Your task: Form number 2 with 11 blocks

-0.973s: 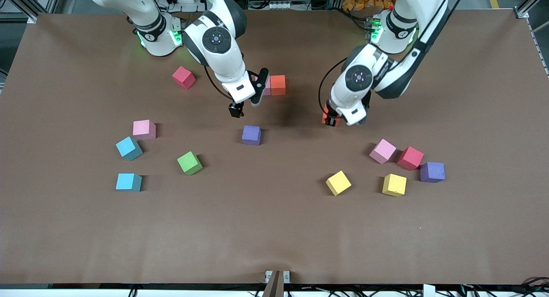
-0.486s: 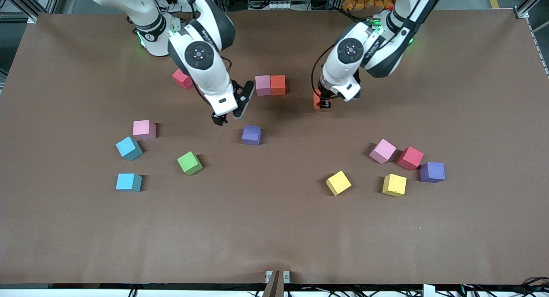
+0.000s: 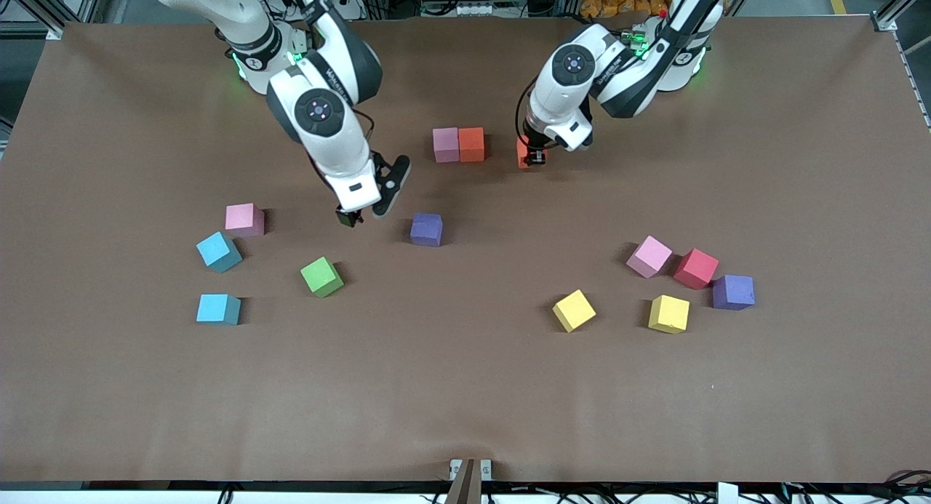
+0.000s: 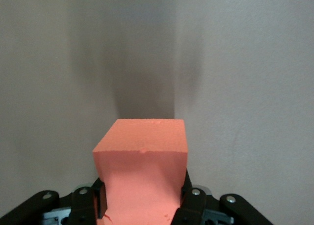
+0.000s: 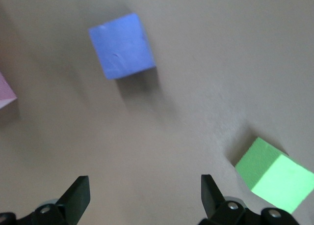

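Right arm bends down from its base at the table's robot-side edge, right tool (image 3: 361, 214) spread open and empty, hanging over bare table between the green block (image 3: 321, 276) and a purple block (image 3: 426, 229). Pink block (image 3: 446, 144) and orange block (image 3: 471, 144) touch in a row of 2 near the robot-side edge, mid-table. Left arm folds low, left tool (image 3: 532, 157) clamped on another orange block (image 4: 142, 173) just beside that pair. Brown table (image 3: 465, 388); 11 other blocks lie scattered loose toward both ends. Metal frame and cables along the robot side.
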You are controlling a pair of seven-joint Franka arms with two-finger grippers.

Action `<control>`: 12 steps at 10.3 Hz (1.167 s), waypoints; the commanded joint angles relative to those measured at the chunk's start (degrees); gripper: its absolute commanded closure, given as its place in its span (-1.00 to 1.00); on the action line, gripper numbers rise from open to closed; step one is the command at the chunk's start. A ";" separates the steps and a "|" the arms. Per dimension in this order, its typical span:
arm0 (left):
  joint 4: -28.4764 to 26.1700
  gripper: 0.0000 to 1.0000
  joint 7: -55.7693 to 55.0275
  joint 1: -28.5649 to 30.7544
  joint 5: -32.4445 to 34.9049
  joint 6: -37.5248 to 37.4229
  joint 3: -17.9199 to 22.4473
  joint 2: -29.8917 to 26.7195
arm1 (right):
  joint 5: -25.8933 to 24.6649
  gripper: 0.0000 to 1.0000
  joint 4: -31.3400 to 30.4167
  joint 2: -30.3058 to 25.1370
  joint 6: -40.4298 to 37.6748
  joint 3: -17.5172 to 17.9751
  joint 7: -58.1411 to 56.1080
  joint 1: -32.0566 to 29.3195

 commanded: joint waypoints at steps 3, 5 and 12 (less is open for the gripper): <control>-0.20 0.20 -0.21 -2.53 -1.08 5.01 -0.72 2.99 | -0.97 -1.00 -0.08 1.70 1.72 0.85 0.10 -2.96; -0.02 0.19 -0.03 -2.80 -0.81 5.45 -0.72 3.96 | -0.97 -1.00 -0.08 2.58 2.68 0.85 0.11 -4.11; 2.80 0.17 -0.47 -5.43 -0.55 8.53 -0.46 9.33 | -0.97 -1.00 -0.08 3.11 3.04 0.85 0.02 -4.20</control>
